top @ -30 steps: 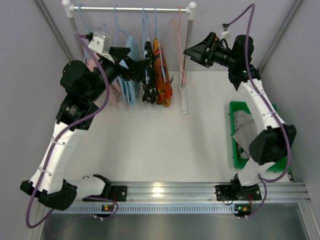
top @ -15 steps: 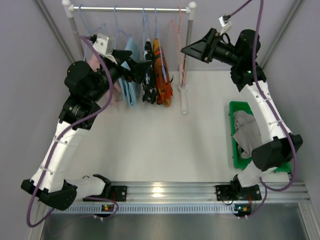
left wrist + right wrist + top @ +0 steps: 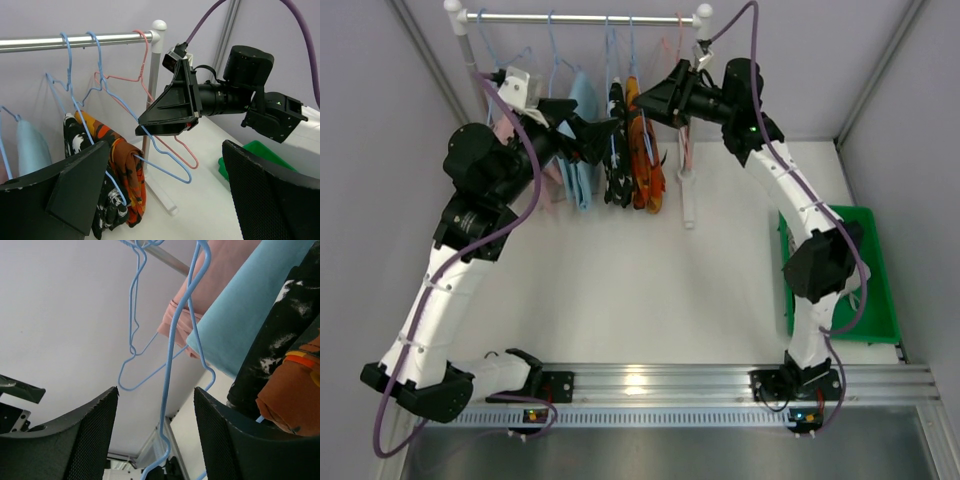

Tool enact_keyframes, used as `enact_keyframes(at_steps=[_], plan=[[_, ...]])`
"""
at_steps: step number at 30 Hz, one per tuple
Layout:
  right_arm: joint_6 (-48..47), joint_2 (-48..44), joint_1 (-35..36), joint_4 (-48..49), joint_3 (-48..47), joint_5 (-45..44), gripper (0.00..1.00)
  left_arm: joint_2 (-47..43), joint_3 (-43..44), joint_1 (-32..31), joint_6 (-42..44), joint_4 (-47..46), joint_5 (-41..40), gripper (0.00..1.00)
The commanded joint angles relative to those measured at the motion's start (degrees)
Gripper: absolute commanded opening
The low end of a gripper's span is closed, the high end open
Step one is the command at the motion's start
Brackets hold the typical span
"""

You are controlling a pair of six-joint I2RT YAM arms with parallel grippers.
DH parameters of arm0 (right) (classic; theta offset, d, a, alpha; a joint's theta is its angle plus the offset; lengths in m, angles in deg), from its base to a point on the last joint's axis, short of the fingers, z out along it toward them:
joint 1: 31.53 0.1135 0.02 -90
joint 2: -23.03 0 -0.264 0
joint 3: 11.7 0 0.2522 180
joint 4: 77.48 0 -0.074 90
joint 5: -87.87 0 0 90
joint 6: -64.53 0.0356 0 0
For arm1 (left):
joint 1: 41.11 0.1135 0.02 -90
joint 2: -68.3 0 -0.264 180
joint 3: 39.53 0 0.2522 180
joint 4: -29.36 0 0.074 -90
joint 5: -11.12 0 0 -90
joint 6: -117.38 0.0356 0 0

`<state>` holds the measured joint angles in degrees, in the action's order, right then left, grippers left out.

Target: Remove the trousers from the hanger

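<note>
Trousers (image 3: 646, 172) on hanger (image 3: 160, 168), grn bin (image 3: 883, 318) apart

On my white bench (image 3: 640, 290) stands the rack's white foot (image 3: 688, 200), low down under my right pincer (image 3: 648, 105). A green bin (image 3: 882, 300) sits well to the right of it.

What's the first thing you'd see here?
The bright orange-red trousers hang on the rail at the back. The right gripper holds its jaws either side of a blue hanger there. A green bin sits far right.
</note>
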<state>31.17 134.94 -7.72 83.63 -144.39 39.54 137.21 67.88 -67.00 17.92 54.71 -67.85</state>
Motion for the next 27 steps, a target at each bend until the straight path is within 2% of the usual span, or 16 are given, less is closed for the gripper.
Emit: enact_keyframes(at_steps=[1,3,7,14,17,18,20,21,27], plan=[[2.9,1.5,1.7,5.8,-3.7,-0.5,0.60,-1.8,1.0,0.5,0.7,-2.5,-0.6,0.99],[4.4,2.6,2.0,7.8,-3.7,0.0,0.54,-1.8,0.8,0.6,0.9,-2.5,-0.7,0.99],[6.5,4.0,2.6,10.2,-3.6,0.4,0.49,-1.8,0.6,0.7,0.9,-2.5,-0.7,0.99],[9.8,4.8,2.7,13.9,-3.5,1.8,0.43,-1.8,0.2,1.0,0.7,-2.3,-0.6,0.99],[10.6,4.5,2.6,14.3,-3.4,2.1,0.29,-1.7,-0.3,1.1,-0.3,-2.2,-0.4,0.99],[10.7,4.2,2.5,14.4,-3.4,2.3,0.16,-1.8,-0.4,1.1,-0.5,-1.8,-0.1,0.99],[11.6,3.9,2.2,15.1,-3.4,2.7,0.03,-1.8,-0.7,1.2,-0.5,-1.7,-0.1,0.99],[11.9,3.8,2.1,15.7,-3.4,3.0,0.00,-1.8,-0.6,1.2,-0.5,-1.4,-0.1,0.99],[15.1,3.6,1.9,24.9,-2.8,4.2,0.00,-1.4,-0.4,1.2,-0.2,-1.1,-0.1,0.99]])
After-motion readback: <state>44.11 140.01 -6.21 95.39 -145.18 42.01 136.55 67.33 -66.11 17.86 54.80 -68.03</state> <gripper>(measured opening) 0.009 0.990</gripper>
